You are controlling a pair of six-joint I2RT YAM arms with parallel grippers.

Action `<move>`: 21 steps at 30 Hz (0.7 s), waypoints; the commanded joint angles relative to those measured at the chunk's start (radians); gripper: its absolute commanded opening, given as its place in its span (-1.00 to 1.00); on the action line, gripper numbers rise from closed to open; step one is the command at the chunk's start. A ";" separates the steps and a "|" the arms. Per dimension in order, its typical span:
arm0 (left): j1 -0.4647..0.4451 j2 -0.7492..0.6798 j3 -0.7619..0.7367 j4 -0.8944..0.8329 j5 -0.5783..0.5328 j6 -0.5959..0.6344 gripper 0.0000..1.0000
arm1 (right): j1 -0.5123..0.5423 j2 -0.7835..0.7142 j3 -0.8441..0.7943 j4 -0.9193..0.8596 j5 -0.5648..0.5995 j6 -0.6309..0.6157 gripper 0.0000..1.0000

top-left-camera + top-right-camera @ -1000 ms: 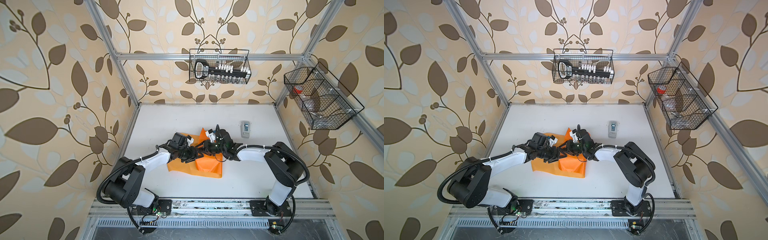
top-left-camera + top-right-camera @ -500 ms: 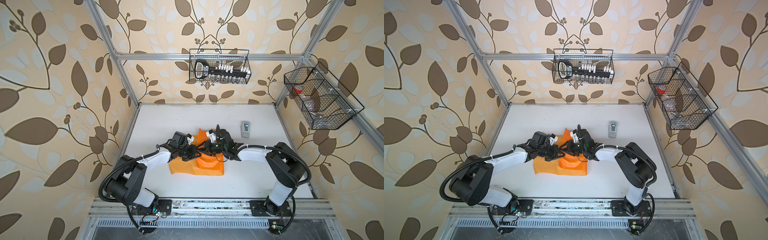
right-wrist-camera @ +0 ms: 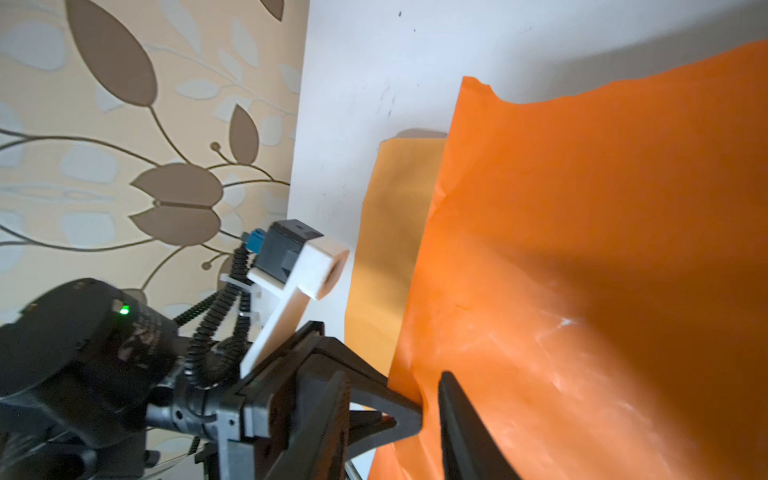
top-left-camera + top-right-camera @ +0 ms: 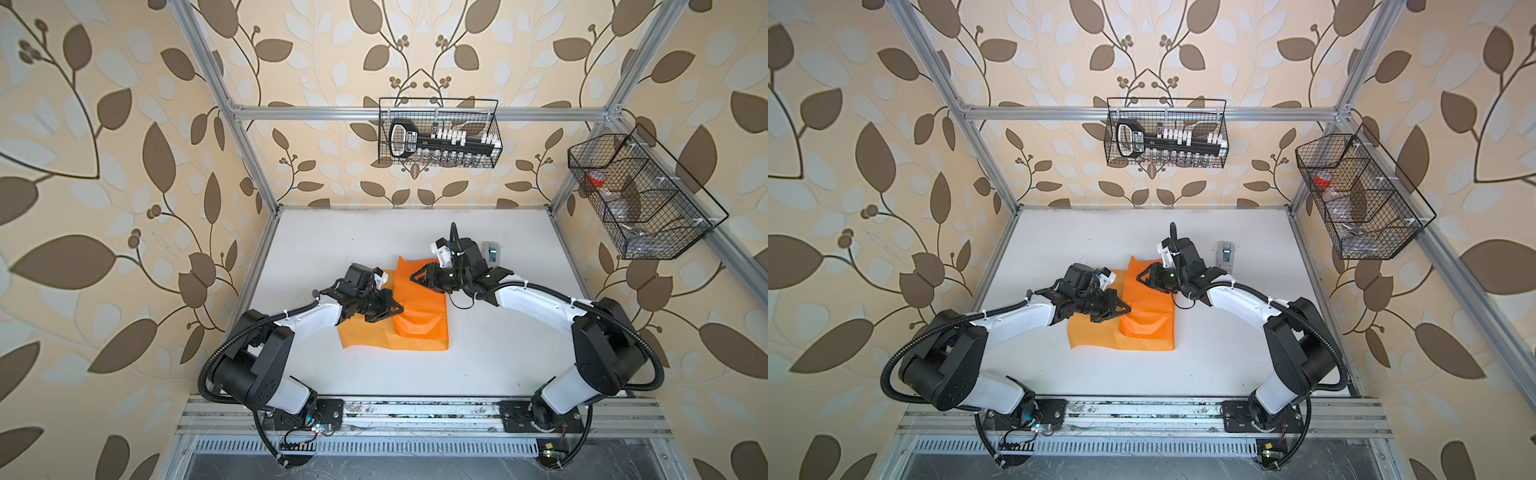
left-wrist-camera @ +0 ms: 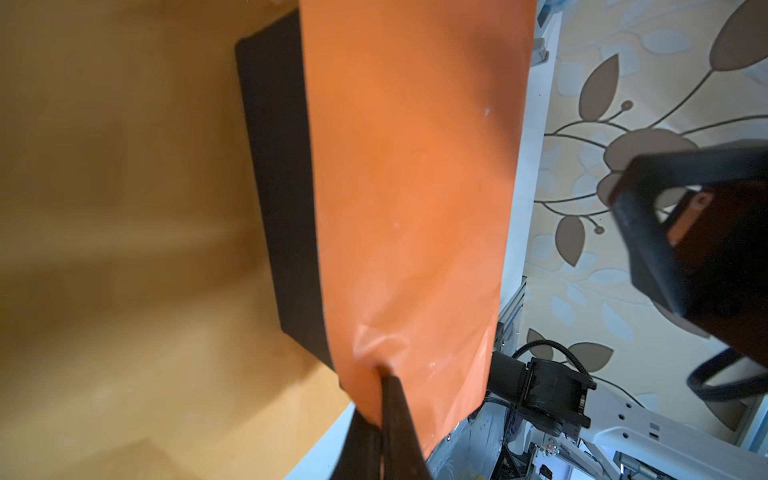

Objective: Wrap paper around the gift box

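Observation:
The orange paper (image 4: 419, 299) (image 4: 1148, 307) lies mid-table, one flap folded over a raised bump. In both top views the gift box is hidden under it. The left wrist view shows the black gift box (image 5: 282, 208) half covered by the flap (image 5: 415, 187), resting on the paper's pale underside. My left gripper (image 4: 400, 309) (image 4: 1128, 308) (image 5: 380, 374) is shut on the flap's edge beside the bump. My right gripper (image 4: 412, 277) (image 4: 1138, 277) (image 3: 394, 374) stands open over the far part of the paper (image 3: 582, 249), both fingers clear of its orange face.
A small grey tape dispenser (image 4: 492, 251) (image 4: 1225, 252) sits on the white table behind the right wrist. A wire basket (image 4: 438, 139) hangs on the back wall and another (image 4: 640, 195) on the right wall. Aluminium frame posts border the table.
My left gripper has closed on the flap's edge. The flap that stood up in a peak now lies lower over the box. The right gripper's opening is unchanged.

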 commanded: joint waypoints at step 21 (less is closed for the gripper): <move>-0.004 -0.015 -0.129 0.018 -0.066 -0.050 -1.00 | 0.042 0.116 0.003 -0.066 0.036 -0.078 -0.31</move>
